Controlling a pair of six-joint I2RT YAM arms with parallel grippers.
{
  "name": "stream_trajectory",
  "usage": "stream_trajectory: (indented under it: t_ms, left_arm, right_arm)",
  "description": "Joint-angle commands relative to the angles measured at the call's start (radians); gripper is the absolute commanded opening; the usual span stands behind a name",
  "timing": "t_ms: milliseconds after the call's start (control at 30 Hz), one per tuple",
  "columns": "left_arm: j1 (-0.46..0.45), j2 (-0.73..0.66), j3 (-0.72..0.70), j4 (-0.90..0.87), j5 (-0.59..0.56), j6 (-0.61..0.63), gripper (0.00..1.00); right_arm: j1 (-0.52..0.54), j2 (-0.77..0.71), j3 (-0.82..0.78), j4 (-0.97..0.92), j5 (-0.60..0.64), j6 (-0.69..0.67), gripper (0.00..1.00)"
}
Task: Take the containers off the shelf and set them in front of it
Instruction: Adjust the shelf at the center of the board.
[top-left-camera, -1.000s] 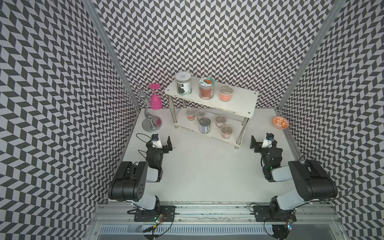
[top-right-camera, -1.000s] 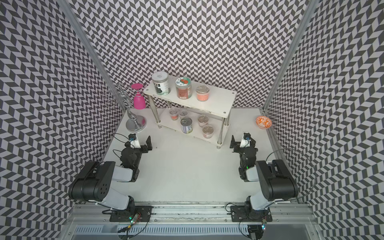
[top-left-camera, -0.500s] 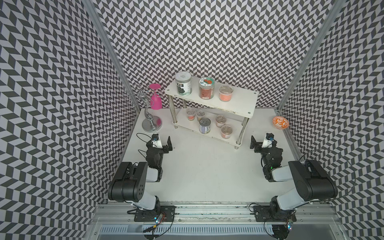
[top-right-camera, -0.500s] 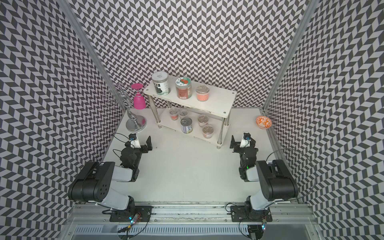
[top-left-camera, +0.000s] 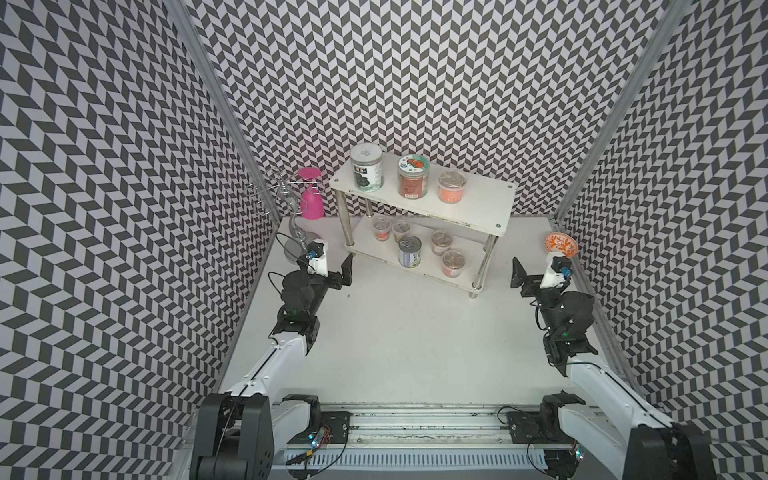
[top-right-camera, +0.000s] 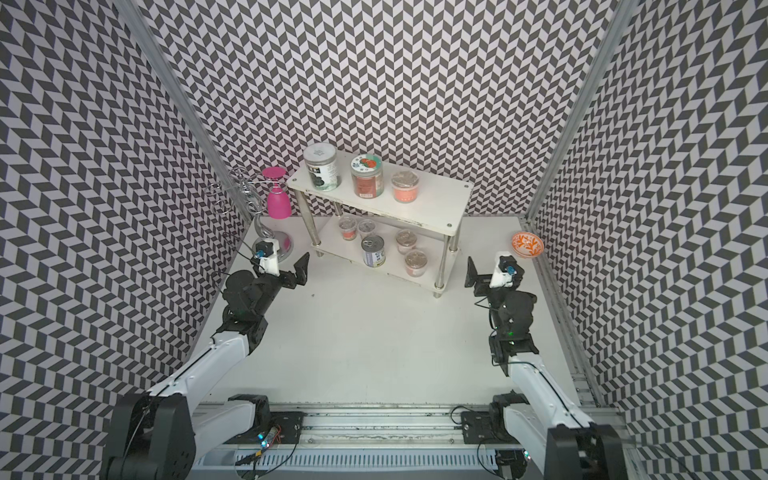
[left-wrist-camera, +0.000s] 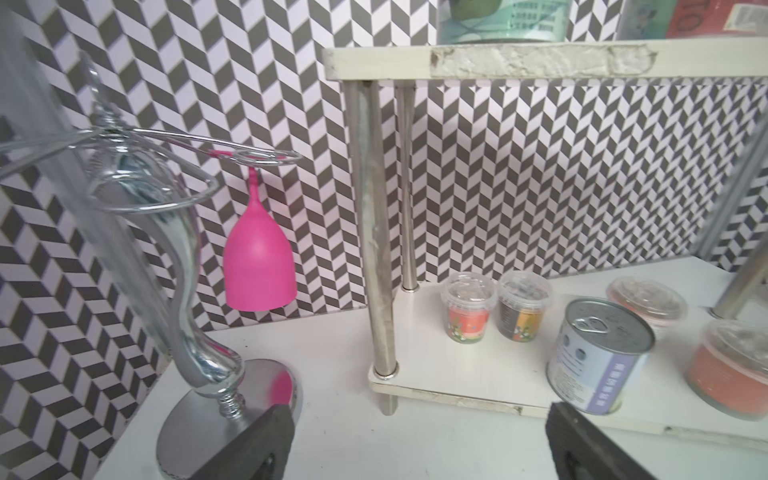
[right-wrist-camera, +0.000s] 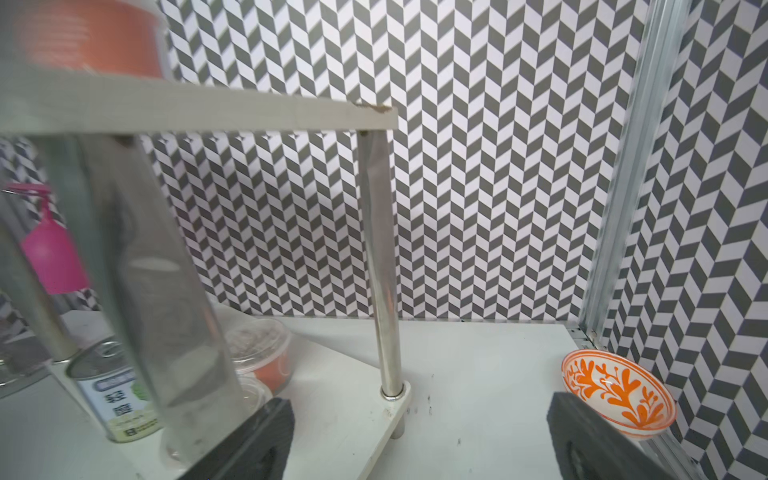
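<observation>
Eight containers (top-left-camera: 412, 176) stand on the shelf (top-left-camera: 488, 203), and none is yet on the bare surface (top-left-camera: 395, 332) in front of it. The shelf sits askew along the surface's far edge. Its top tier carries two jars (top-left-camera: 366, 167) and one cup (top-left-camera: 452, 187). Its lower tier carries the can (top-left-camera: 409, 251) at the front edge and four more cups (top-left-camera: 453, 262), two behind the can and two further toward the right edge.

By the surface's left edge, the left tool (left-wrist-camera: 417, 415) hovers high just off the shelf's left end. Its jaws are wide and empty, and the can is the nearest container. By the right edge, the right tool (right-wrist-camera: 419, 403) hangs near the shelf's right end, likewise spread wide with nothing between its pads.

I'd judge this the very start: nothing is grasped and the first reach is pending. To my eye, the next move calls for one tool to pick a front-row container, perhaps the can for the left. It would go in level between the tiers, clear of the legs (top-left-camera: 346, 224), and close round the body. Then it would draw the container out toward the near edge and set it down upright. The cups look light, so a gentle squeeze seems wise.
</observation>
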Motion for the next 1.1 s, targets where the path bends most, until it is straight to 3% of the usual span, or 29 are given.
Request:
stream_trajectory:
  t_ms: [0,67,133,300,467,567,700,800,1067]
  left_arm:
    - [0.021,0.009,0.049,-0.140,0.148,0.035,0.99]
    - [0.093,0.048,0.051,-0.053,0.296,-0.016,0.98]
    - [0.129,0.099,0.087,-0.018,0.367,-0.025,0.97]
    - [0.140,0.261,0.262,-0.110,0.370,0.075,0.94]
    - [0.140,0.395,0.365,-0.041,0.353,0.054,0.93]
    - [0.140,0.466,0.420,-0.028,0.366,0.037,0.90]
    - [0.139,0.531,0.469,0.001,0.350,0.014,0.88]
    - [0.140,0.578,0.519,0.002,0.350,0.008,0.84]
    - [0.141,0.715,0.651,-0.011,0.405,-0.008,0.70]
  right_arm:
    - [0.022,-0.108,0.012,-0.214,-0.110,0.038,1.00]
    - [0.058,-0.176,0.015,-0.269,-0.129,0.063,0.99]
    - [0.122,-0.226,0.015,-0.285,-0.103,0.082,1.00]
    - [0.359,-0.221,0.027,-0.238,0.167,0.096,1.00]
    - [0.560,-0.012,0.140,-0.199,0.476,0.126,0.97]
    - [0.590,0.106,0.234,-0.244,0.571,0.181,0.96]
    - [0.601,0.222,0.243,-0.050,0.602,0.140,0.94]
    - [0.601,0.302,0.291,-0.042,0.661,0.167,0.93]
    - [0.590,0.402,0.308,0.034,0.714,0.142,0.82]
